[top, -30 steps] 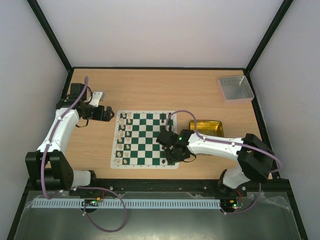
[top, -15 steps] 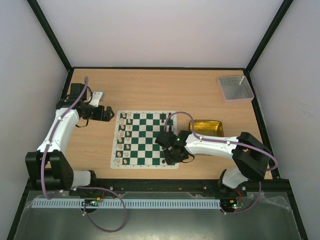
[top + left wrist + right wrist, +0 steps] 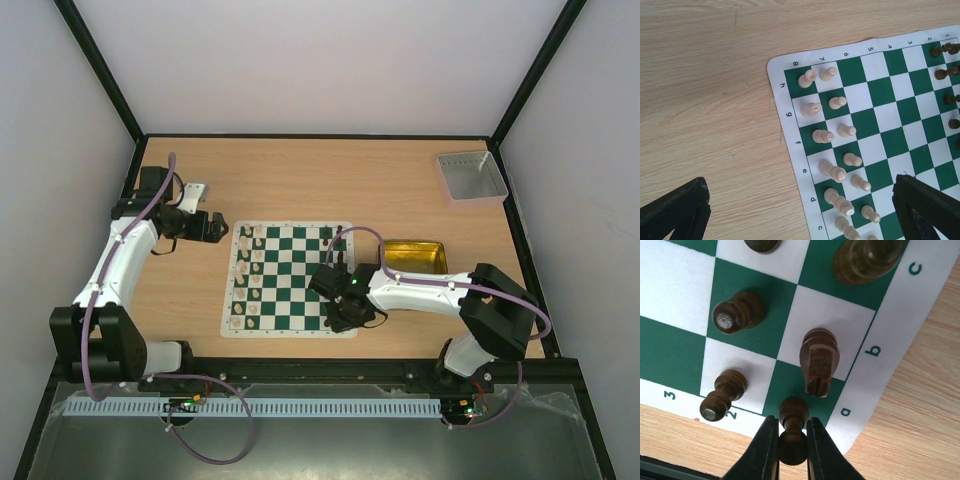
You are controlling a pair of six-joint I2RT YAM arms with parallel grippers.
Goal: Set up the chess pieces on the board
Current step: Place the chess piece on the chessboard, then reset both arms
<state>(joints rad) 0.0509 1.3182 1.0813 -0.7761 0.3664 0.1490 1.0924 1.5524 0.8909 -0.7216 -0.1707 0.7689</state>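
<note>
The right arm point(image 3: 430, 290) lies low across the near right corner of the board point(image 3: 285, 285), and from above it blots the corner square out completely, so there's no seeing the grip from up there. The wrist view settles it: the right jaws are clamped on a dark brown rook point(image 3: 792, 432) over the green corner square by the letter a. Whether its foot meets the mat, I can't tell. Other dark pieces point(image 3: 737, 312) stand just beside it, and the two at the top edge are cut off.

Over on the left, the left jaws hang wide apart above bare wood beside the board, with only their black tips showing. Cream pieces point(image 3: 837, 102) line that side in two rows, the last ones cropped.

The bench point(image 3: 330, 180) is pale wood. A gold tin point(image 3: 415, 252) sits half hidden behind the right arm, and a grey tray point(image 3: 470, 175) is in the far right corner. White walls and black frame posts close it in.
</note>
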